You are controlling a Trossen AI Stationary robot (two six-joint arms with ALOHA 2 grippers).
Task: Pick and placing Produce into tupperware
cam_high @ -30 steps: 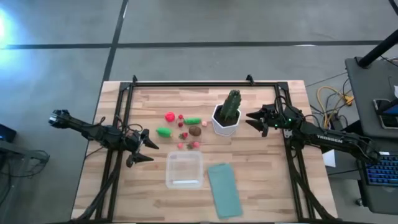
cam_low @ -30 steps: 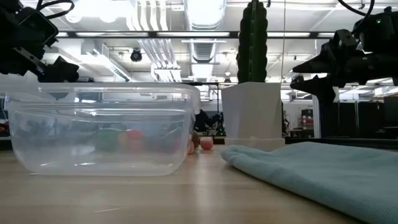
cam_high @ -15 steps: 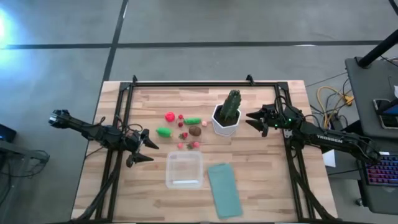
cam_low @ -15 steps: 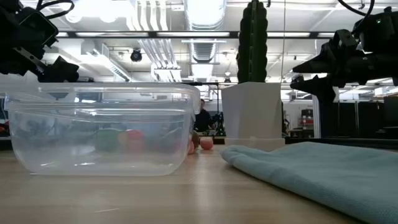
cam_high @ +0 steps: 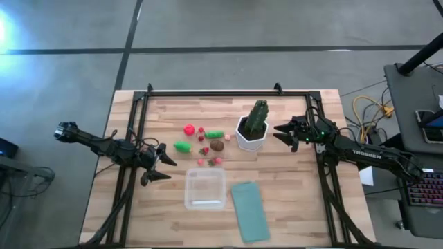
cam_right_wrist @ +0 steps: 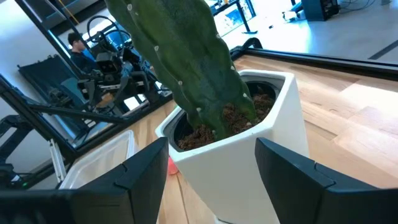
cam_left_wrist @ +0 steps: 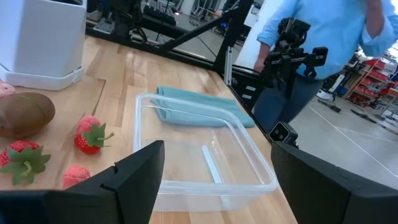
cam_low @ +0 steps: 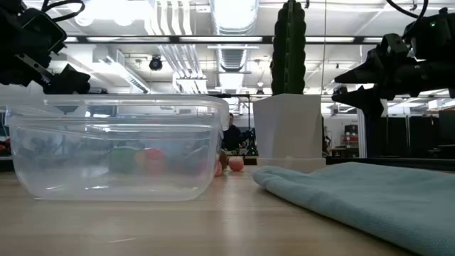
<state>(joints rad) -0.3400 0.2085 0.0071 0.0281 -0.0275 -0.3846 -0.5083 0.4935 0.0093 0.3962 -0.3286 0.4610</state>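
Both end effectors, left and right, hang open; one tupperware sits empty.

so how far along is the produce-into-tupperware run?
Nothing placed yet: the clear tupperware sits empty, a teal cloth lying beside it. Nothing in hand: the left gripper is open and empty near the table's left side, and the right gripper is open beside the potted cactus. All produce remains on the table: red tomato, green pieces, brown piece, small strawberries.
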